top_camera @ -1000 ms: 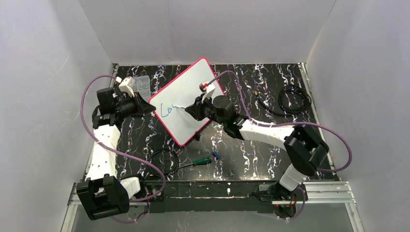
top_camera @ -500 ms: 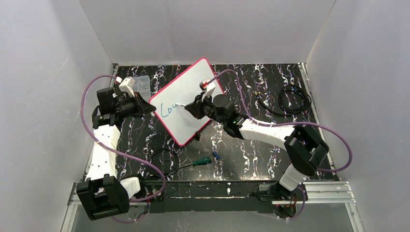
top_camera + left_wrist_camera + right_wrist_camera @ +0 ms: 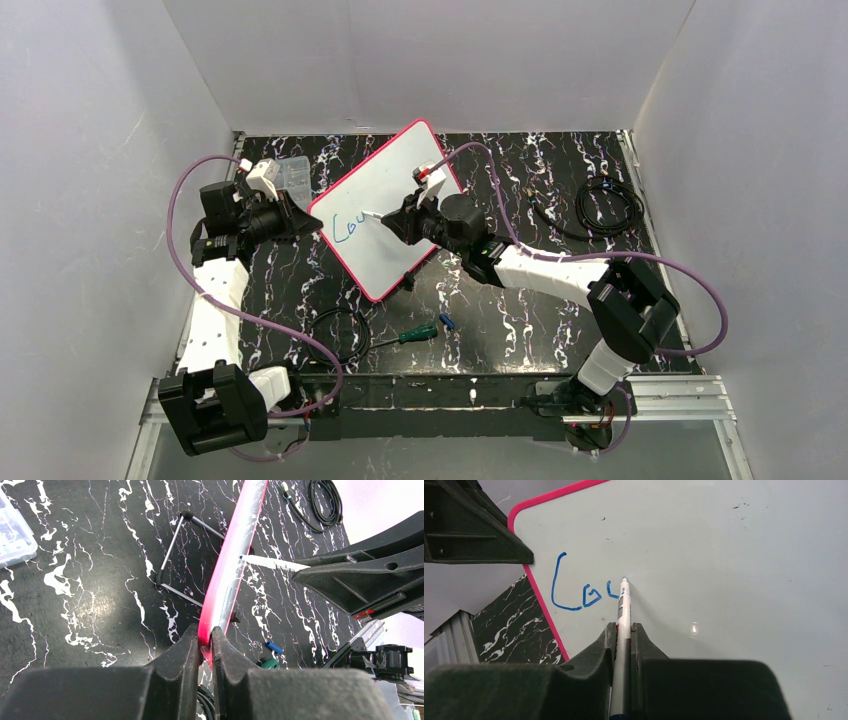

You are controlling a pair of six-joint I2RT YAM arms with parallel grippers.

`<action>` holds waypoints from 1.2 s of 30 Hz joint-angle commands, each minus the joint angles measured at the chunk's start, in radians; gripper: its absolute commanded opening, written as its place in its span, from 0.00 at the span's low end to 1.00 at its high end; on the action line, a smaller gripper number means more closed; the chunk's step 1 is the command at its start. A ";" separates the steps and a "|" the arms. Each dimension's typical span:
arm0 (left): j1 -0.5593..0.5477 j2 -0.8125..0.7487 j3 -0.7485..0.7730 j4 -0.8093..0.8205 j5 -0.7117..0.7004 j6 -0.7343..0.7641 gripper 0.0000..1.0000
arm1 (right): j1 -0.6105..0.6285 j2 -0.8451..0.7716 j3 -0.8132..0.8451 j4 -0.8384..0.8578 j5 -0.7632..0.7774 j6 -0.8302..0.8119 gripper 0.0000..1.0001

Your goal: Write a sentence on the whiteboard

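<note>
The whiteboard (image 3: pixel 385 170), white with a pink-red frame, stands tilted on the black marble table. My left gripper (image 3: pixel 303 222) is shut on its left edge; the left wrist view shows the pink frame (image 3: pixel 220 587) pinched between the jaws of this left gripper (image 3: pixel 205 637). My right gripper (image 3: pixel 623 628) is shut on a white marker (image 3: pixel 624 605), whose tip touches the board (image 3: pixel 734 560). The sentence (image 3: pixel 581 592) is blue writing that reads "Cou", with the last letter at the tip. From above the writing (image 3: pixel 347 230) sits near the board's left edge, and the right gripper (image 3: pixel 400 225) is over the board.
A clear plastic compartment box (image 3: pixel 293 173) lies behind the left gripper. A green-handled tool (image 3: pixel 418 333) and a small blue cap (image 3: pixel 446 322) lie in front of the board. Black cables are coiled at the right (image 3: pixel 608 203) and at the near left (image 3: pixel 340 335).
The marker tip has moved a little to the right and up along the board, adding the third letter. The left gripper and the board have stayed still.
</note>
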 commanded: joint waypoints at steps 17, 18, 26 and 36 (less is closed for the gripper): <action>-0.001 -0.020 -0.002 -0.020 -0.021 0.043 0.00 | -0.004 -0.006 -0.048 0.041 0.001 0.001 0.01; -0.001 -0.019 -0.002 -0.020 -0.021 0.043 0.00 | -0.004 -0.008 -0.050 0.041 0.002 0.001 0.01; -0.002 -0.019 -0.002 -0.020 -0.023 0.043 0.00 | -0.004 -0.031 -0.071 0.031 0.037 -0.006 0.01; -0.001 -0.020 -0.002 -0.020 -0.022 0.043 0.00 | -0.004 -0.083 -0.052 0.045 0.056 -0.021 0.01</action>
